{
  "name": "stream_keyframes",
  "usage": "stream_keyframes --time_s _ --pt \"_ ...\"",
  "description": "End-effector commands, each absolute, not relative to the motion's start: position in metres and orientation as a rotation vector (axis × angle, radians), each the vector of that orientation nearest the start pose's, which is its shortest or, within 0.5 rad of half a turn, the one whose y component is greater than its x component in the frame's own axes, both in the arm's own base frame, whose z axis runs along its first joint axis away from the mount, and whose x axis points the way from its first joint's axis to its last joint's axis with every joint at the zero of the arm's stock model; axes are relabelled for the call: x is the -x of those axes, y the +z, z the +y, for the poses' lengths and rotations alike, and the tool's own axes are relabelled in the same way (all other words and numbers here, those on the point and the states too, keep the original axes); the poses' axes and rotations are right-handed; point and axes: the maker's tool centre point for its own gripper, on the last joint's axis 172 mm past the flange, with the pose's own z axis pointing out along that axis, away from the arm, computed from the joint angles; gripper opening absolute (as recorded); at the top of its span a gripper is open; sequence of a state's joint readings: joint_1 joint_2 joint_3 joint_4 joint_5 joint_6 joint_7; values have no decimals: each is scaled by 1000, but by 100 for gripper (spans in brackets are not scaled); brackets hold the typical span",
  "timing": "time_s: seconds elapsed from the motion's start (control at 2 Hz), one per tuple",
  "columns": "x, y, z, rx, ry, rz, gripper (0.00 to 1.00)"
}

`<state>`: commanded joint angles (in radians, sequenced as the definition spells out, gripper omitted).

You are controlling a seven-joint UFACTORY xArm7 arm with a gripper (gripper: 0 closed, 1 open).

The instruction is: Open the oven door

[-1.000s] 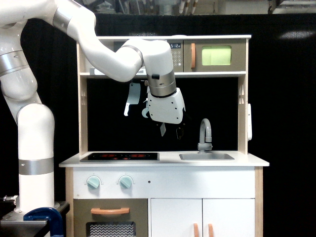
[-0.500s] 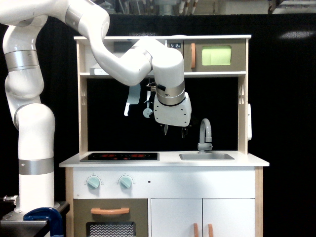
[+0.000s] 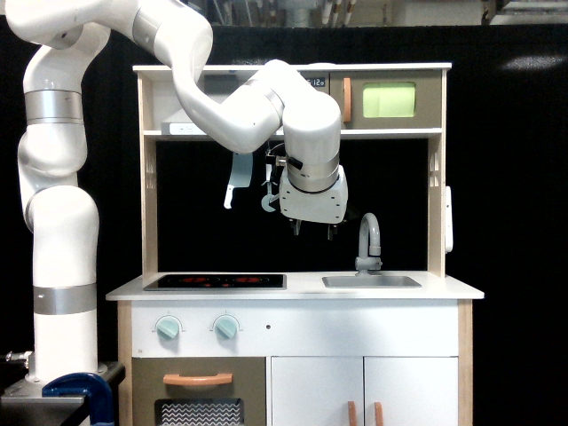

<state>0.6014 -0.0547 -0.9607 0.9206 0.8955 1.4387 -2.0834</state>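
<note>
Against a black backdrop stands the toy kitchen (image 3: 293,302), a white and pale-wood unit with a worktop (image 3: 444,288), an upper shelf and a top board. Across the front of that kitchen reaches the white arm (image 3: 62,222), rising from a base at the exterior view's left, bending over the kitchen's top corner and coming down under the upper shelf. Low in the kitchen sit a larger grey-brown door (image 3: 197,390) with a horizontal orange handle and, to its right in the exterior view, white cupboard doors (image 3: 364,390). Set into the kitchen's worktop are a dark hob (image 3: 216,281) and a sink (image 3: 371,281) with a grey tap (image 3: 369,240). On the kitchen's upper shelf, toward the exterior view's right, the oven door (image 3: 390,100) stands closed, its lime-green window facing out and its short orange handle (image 3: 347,98) upright at its left edge. The gripper (image 3: 313,229) hangs below that shelf, above the worktop and just left of the tap, pointing more forward than down and well apart from the oven door. Its jaws appear set apart with nothing between them, though they are small here. Behind the gripper hang pale blue utensils (image 3: 237,177).
</note>
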Motion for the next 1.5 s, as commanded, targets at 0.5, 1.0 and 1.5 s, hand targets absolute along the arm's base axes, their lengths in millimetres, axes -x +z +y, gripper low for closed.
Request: stream_keyframes --time_s 0.5,1.0,1.5 --pt "-415 252 56 1733 -861 -1427 100" --pt "-426 305 94 1755 -875 -1407 100" --pt "-441 360 153 1755 -875 -1407 100"
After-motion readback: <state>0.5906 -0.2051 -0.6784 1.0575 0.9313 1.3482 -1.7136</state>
